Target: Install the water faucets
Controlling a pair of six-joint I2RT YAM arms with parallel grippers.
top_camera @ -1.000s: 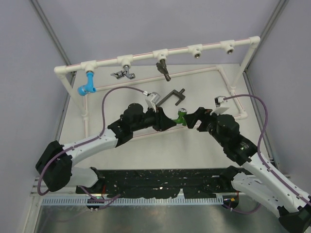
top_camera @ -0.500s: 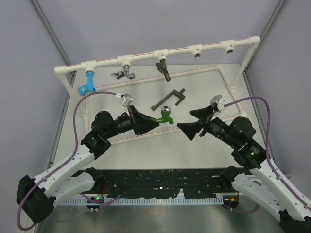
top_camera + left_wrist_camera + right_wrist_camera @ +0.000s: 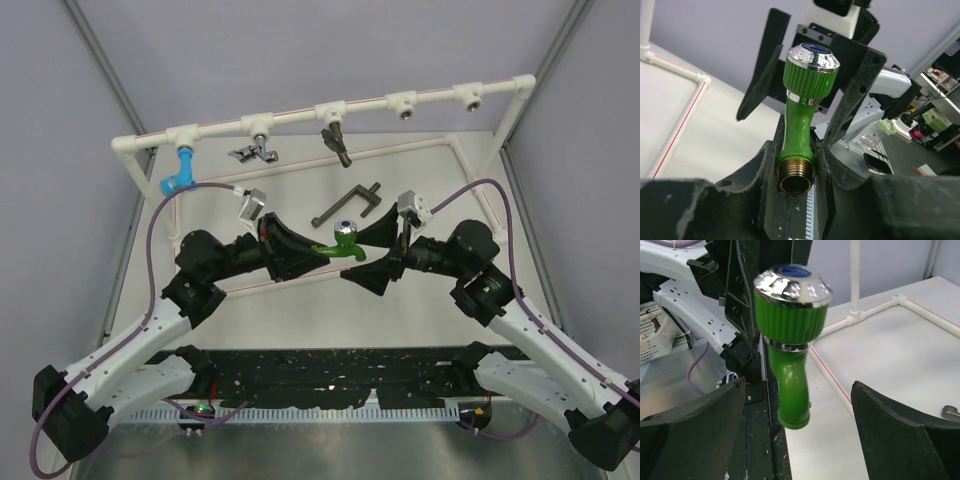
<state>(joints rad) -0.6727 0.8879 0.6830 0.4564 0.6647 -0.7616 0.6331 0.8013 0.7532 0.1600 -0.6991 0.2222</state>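
Left end effector (image 3: 318,251) clenched on the green faucet (image 3: 341,247), fingers (image 3: 765,170) pinching the body just above the brass threaded inlet. Right end effector (image 3: 350,256) released, jaws spread wide to either side of the faucet's knob end without touching it (clear air on both sides in the right wrist view). Faucet held off the worktop (image 3: 330,310), in front of the white pipe frame (image 3: 300,117), below and nearer than its top rail, about in line with its middle socket.

Probably a handover, and risky as one. Could drop onto the worktop inside the frame's base on any left release ahead of a firm right closure. Could also slip or swivel if clamped on the chrome cap or the ribbed knob, given a knob likely free to turn. Might knock black fingertips together, with both pairs so close. Worth noting too: inlet buried between the left fingers, so no threading into a frame socket from this hold.

Long axis roughly parallel to the frame's top rail, inlet to knob end. Inlet facing back toward the left wrist, chrome cap turned upward, green lower end hanging toward the worktop.
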